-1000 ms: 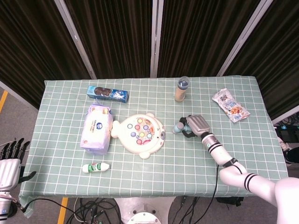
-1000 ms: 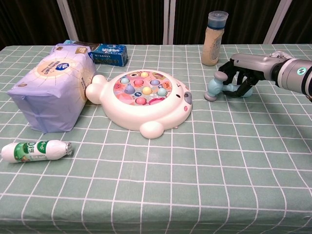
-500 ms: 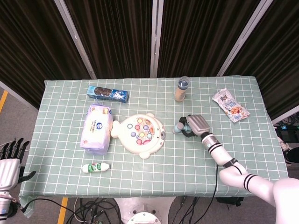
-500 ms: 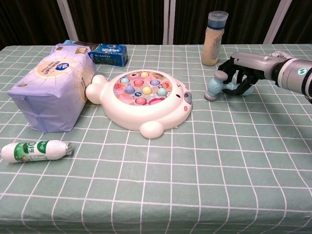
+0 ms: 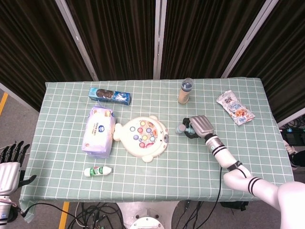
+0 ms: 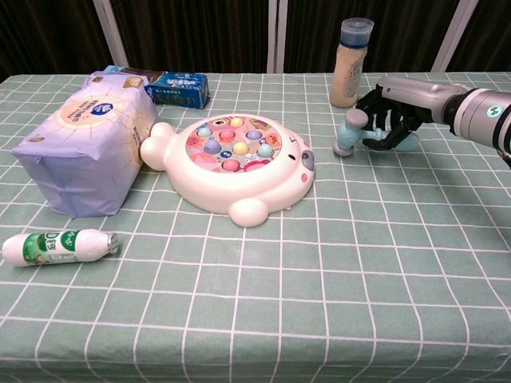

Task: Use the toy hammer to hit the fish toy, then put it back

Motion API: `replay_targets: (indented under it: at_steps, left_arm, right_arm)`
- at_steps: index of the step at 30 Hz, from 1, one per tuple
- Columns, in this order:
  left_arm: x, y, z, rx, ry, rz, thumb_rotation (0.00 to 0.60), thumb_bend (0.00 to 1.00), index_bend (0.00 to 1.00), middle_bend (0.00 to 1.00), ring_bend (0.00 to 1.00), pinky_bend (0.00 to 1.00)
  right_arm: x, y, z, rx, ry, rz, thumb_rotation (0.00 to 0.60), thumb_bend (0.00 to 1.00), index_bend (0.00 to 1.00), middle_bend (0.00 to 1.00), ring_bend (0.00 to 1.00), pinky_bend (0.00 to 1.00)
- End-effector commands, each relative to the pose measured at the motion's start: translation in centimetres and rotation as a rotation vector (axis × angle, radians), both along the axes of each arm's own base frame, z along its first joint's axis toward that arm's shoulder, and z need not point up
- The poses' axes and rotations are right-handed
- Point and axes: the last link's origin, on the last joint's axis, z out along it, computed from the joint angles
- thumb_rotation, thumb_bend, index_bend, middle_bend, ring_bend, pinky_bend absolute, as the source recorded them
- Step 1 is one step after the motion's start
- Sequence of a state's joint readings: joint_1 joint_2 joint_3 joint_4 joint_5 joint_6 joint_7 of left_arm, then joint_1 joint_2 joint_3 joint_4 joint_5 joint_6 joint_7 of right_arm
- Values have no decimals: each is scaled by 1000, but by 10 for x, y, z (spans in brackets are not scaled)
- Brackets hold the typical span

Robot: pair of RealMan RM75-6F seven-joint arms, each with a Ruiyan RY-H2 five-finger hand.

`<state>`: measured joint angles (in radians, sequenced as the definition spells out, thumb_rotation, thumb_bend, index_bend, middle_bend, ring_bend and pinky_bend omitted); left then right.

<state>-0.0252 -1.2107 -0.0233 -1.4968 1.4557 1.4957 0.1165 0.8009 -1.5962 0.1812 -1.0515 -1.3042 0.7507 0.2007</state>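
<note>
Hammer time is close: the toy hammer [image 6: 351, 132] is in the right hand [image 6: 391, 120], whose dark fingers are curled around its blue handle, just to the right of the fish toy [image 6: 236, 164]. A second ago the hammer head sat down by the green cloth; now it has come up a little and looks clear of the table [image 6: 335, 263], though I cannot be sure it is fully off. In the head view the hammer [image 5: 181, 128] and the right hand [image 5: 199, 127] sit a bit higher on the cloth than before. I think that means the pick-up is done and the swing to the fish toy [image 5: 143, 137] comes next, so the hitting and the putting back are both not yet done. The fish toy has not moved; its colored buttons face up. The path from the hammer over to the fish toy looks free, with only bare cloth between. A tan bottle [image 6: 350, 63] stands behind the right hand, near enough that a big swing could bump it. A snack bag [image 5: 235, 108] lies farther right of the fish toy. A purple tissue pack [image 6: 80, 150] touches the fish toy on its left side, a blue box [image 6: 177, 88] sits behind that, and a small green and white tube [image 6: 57, 246] lies in front. The left hand [image 5: 9, 167] hangs off the table, far left of the fish toy, fingers apart and holding nothing.
</note>
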Motion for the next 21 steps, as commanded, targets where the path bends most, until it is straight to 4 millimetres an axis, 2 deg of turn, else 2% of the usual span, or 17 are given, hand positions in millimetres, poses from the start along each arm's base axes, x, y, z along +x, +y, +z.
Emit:
replay_targets:
  at_steps: [1,5,10,16,21]
  left_arm:
    - [1,0,0,0,1,-2,600,52,101,20,0,0]
    - [2,-1,1,3,3,-3,600,51,101,20,0,0]
    - [4,-3,2,6,7,-6,600,52,101,20,0,0]
    - [7,-5,4,11,15,-15,600,52,101,20,0,0]
    - [8,-6,6,12,18,-12,600,52,101,20,0,0]
  right_arm:
    - [2,-2,4,-2,9,11,600,540,744,636,545,705]
    - [7,-4,12,9,20,24,600,592,766,654,565,726]
    - [22,-3,24,54,0,46,600,658,790,667,580,741]
    - [58,0,37,130,-18,92,600,690,797,671,588,756]
    - [88,-2,34,183,-13,126,600,700,804,676,592,762]
